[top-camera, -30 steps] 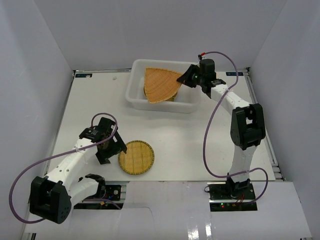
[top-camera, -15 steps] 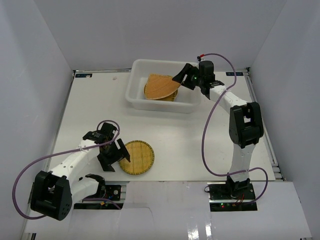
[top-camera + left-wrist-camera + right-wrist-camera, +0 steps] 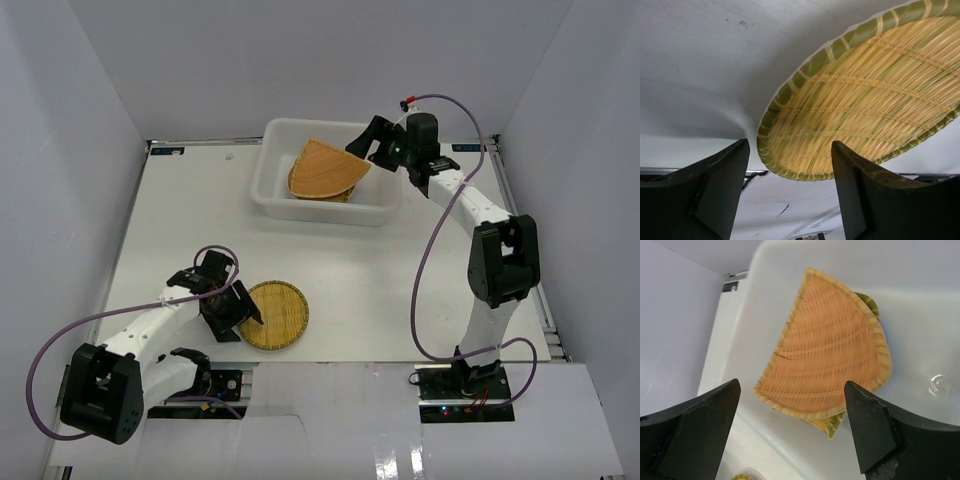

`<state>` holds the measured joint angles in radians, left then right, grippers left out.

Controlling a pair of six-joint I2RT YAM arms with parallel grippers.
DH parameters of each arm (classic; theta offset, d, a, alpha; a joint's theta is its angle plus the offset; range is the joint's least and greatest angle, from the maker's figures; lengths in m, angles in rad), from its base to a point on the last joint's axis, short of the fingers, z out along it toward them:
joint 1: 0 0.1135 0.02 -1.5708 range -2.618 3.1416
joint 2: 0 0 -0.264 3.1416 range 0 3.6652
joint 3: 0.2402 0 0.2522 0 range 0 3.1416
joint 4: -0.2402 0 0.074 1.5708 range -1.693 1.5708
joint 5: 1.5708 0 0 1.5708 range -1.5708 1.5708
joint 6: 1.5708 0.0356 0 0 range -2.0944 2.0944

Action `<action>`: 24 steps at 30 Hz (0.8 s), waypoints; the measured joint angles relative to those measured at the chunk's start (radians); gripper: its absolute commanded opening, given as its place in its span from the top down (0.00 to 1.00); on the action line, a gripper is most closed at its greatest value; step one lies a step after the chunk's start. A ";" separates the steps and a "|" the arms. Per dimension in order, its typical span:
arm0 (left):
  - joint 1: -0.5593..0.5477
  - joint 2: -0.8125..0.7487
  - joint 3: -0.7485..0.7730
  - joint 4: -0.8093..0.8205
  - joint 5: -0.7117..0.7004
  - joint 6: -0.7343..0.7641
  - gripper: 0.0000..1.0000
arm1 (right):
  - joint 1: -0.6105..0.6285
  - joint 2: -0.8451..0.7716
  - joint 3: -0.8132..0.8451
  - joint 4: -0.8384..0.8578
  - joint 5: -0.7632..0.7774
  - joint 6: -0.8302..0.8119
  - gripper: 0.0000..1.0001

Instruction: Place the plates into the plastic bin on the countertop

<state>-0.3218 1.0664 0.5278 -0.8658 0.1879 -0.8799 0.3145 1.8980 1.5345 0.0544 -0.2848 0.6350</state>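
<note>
Bright, even light is washing the flat white countertop (image 3: 180,220). A soft grey shadow is falling left of the round woven bamboo tray (image 3: 865,100), its weave showing sharp.

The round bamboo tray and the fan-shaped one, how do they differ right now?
The round bamboo tray is a full circle with a green rim; the fan-shaped tray is a wedge with a tan rim. The round bamboo tray lies on the countertop, outside the plastic bin; the fan-shaped tray is inside it, resting atop a green-rimmed tray. Both are woven bamboo.
</note>
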 measured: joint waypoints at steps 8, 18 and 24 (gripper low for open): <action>0.000 -0.034 -0.064 0.080 0.033 -0.074 0.34 | 0.000 -0.231 -0.072 0.050 -0.079 -0.040 0.10; -0.003 -0.138 -0.137 0.147 0.033 -0.149 0.60 | 0.002 -0.357 -0.198 0.075 -0.118 -0.063 0.10; -0.008 -0.296 -0.190 0.205 -0.003 -0.193 0.82 | 0.002 -0.422 -0.286 0.078 -0.127 -0.062 0.10</action>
<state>-0.3302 0.7708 0.3378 -0.6609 0.1852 -1.0725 0.3168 1.4761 1.2484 0.1326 -0.4118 0.5732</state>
